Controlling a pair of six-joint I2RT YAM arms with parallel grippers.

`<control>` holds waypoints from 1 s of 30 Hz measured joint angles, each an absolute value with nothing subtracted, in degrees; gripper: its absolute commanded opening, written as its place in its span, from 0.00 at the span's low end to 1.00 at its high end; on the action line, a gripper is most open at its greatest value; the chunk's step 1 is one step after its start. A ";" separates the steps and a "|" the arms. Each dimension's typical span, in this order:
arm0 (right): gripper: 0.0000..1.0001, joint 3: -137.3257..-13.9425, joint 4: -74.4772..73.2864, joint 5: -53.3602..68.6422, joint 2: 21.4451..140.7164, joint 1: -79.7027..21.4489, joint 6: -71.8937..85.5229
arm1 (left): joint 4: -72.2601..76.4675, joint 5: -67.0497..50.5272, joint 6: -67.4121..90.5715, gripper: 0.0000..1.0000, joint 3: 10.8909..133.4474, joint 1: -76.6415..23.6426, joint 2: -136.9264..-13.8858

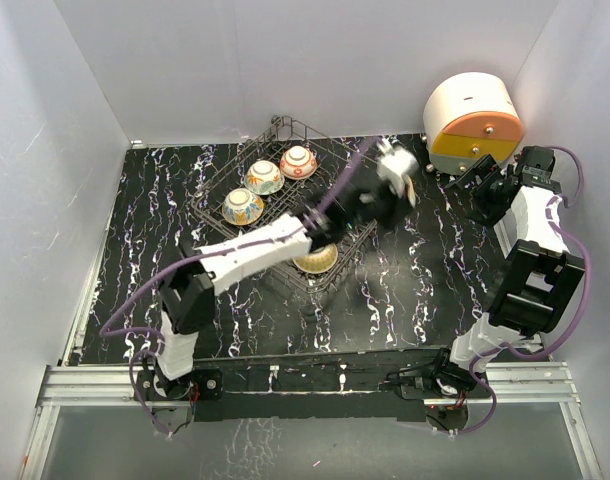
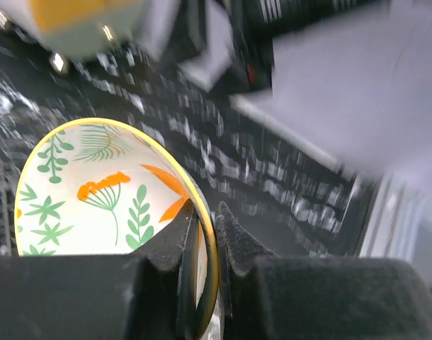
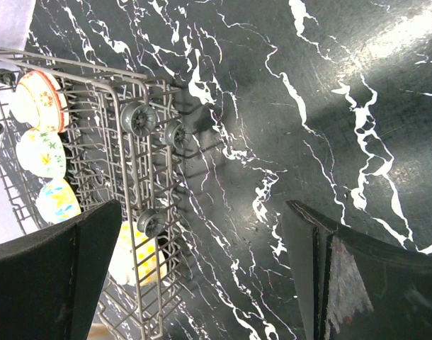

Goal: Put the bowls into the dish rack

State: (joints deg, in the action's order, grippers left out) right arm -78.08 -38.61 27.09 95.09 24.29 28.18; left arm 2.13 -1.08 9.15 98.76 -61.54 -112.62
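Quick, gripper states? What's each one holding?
Left gripper: shut on the rim of the orange-green bowl.
Right gripper: open, holding nothing.

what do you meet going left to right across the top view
blue-yellow bowl → green bowl → red bowl → left claw → drawer unit

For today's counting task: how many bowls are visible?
5 bowls. Four in the dish rack: three in a diagonal row, one nearer the front. The left gripper holds the fifth.
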 measured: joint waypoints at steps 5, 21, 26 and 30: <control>0.99 -78.08 -37.85 28.16 95.09 24.43 29.17 | 11.64 -8.29 24.86 0.00 101.21 -48.77 -109.80; 0.99 -78.11 -36.80 28.93 96.84 25.17 30.15 | 29.63 -21.21 71.88 0.00 99.79 -36.38 -130.19; 0.99 -78.11 -36.67 28.97 97.86 26.02 30.09 | 31.73 -21.91 78.98 0.00 99.85 -36.34 -136.59; 0.99 -78.28 -36.47 29.12 98.43 26.55 29.95 | 35.59 -21.96 83.46 0.00 99.88 -36.16 -138.67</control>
